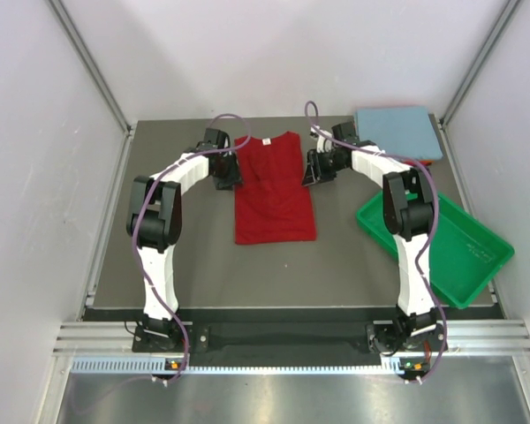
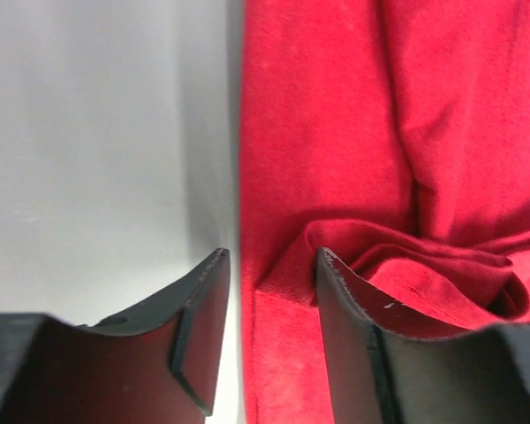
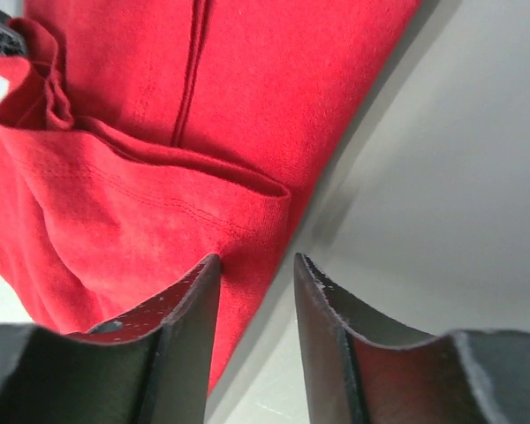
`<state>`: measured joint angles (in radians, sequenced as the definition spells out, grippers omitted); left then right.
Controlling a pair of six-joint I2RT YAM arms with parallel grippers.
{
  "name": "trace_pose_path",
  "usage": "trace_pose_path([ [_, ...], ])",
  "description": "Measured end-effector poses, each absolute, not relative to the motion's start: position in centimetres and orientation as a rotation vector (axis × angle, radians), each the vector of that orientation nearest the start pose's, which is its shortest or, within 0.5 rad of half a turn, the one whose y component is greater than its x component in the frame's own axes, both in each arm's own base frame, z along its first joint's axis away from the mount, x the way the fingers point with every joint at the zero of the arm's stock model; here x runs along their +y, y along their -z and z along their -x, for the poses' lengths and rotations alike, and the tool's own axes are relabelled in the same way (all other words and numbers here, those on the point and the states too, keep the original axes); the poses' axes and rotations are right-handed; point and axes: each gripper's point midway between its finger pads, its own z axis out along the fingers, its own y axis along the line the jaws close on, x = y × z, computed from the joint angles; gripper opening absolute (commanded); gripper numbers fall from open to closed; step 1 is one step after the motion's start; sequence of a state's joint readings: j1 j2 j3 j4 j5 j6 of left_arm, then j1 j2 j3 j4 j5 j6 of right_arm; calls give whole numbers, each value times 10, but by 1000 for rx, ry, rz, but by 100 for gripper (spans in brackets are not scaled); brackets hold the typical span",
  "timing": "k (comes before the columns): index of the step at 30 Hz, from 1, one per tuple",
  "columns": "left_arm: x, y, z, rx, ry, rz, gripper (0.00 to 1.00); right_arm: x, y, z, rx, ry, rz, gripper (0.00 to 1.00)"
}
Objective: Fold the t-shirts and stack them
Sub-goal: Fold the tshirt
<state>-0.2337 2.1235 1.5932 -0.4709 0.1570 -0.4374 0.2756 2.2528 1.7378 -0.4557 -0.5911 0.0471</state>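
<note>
Dark red t-shirt [image 1: 274, 190] flat mid-bench [image 1: 203, 265], collar toward the far edge, left end effector [image 2: 272, 256] and right end effector [image 3: 256, 258] both spread at its side edges, gripping nothing, light blue t-shirt [image 1: 397, 131] in the far right corner.

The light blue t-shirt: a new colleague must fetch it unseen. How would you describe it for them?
On the dark table, go to the far right corner. The light blue t-shirt lies folded there, behind the green tray. It is the only blue cloth; the red t-shirt lies spread mid-table.
</note>
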Motion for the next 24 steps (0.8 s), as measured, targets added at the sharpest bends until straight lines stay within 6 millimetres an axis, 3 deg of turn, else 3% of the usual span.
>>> trace_pose_path([
  [5,-152,-43,-480,2594,398,213,52,237,-38,-473,2475,-891,522,29],
  [9,-150,-60,-480,2553,401,178,51,237,-38,-474,2469,-898,523,12],
  [12,-152,-74,-477,2516,438,130,49,238,-40,-477,2462,-902,522,4],
  [15,-158,-77,-474,2504,486,83,48,240,-43,-479,2452,-909,518,3],
  [24,-160,-57,-466,2541,506,22,47,242,-45,-481,2446,-928,502,2],
])
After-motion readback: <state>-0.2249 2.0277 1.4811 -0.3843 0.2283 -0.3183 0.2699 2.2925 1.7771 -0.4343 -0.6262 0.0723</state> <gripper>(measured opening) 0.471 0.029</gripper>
